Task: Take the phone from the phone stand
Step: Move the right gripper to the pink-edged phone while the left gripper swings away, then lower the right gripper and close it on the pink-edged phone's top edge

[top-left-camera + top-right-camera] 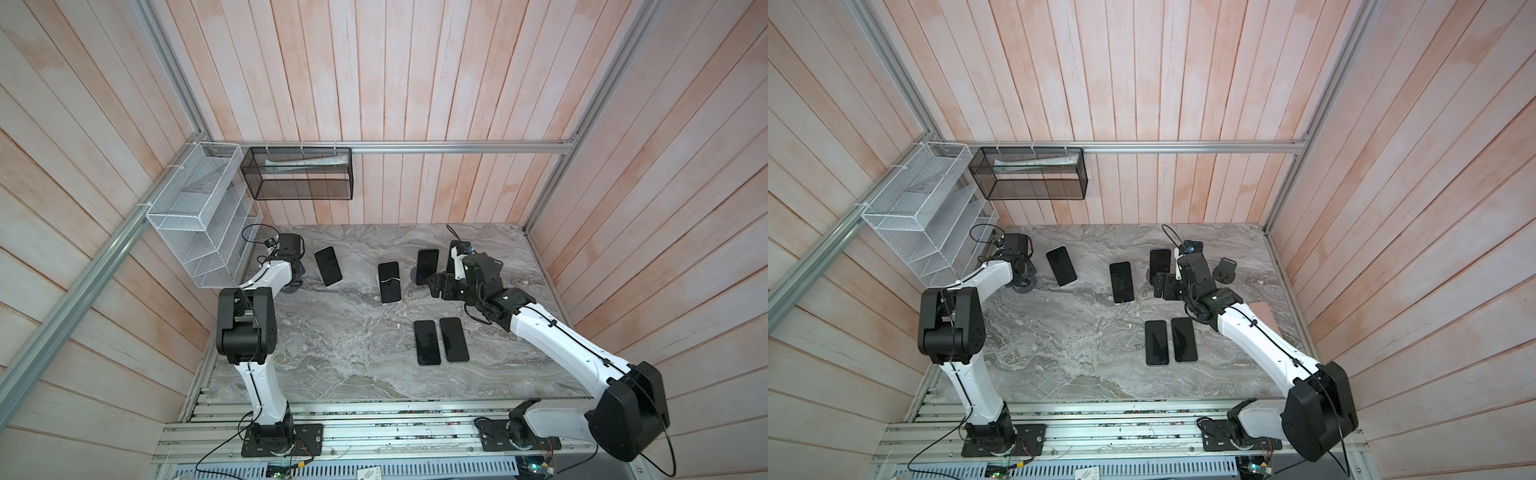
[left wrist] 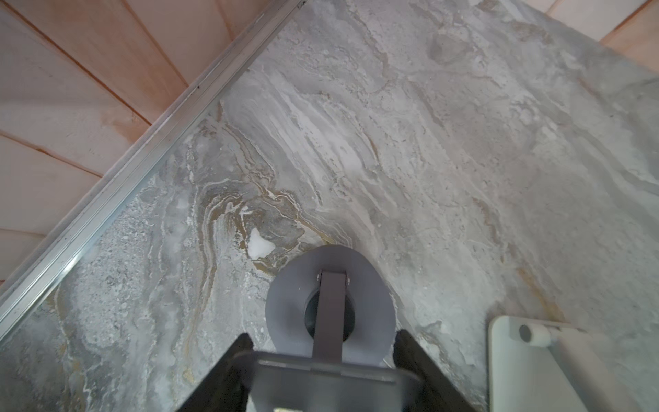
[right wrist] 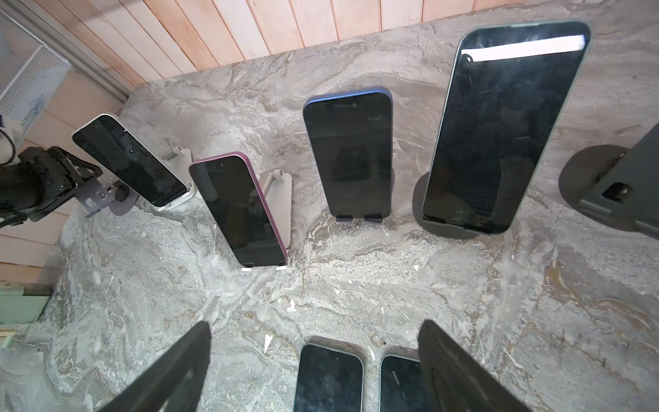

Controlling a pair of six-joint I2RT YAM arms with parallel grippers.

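Nearest the robot, two flat phones lie side by side, screens up, on the table, off any stand. Just beyond them the right claw hovers with its fingers wide apart and nothing between them. It faces a row of propped phones: a big dark phone on a round black base, closest to the claw, then a blue phone, a purple phone and a white phone. An empty black stand sits beside the big one.

Farthest back, by the left wall, the left claw straddles the plate of an empty grey stand. Its fingers hug the plate's edges, but I cannot tell whether they pinch it or are loose.

The step in hand looks like the reach for the next phone, since none is gripped. The next move calls for closing on a propped phone's long edges. It then needs lifting clear of the stand's lip without tipping the stand.
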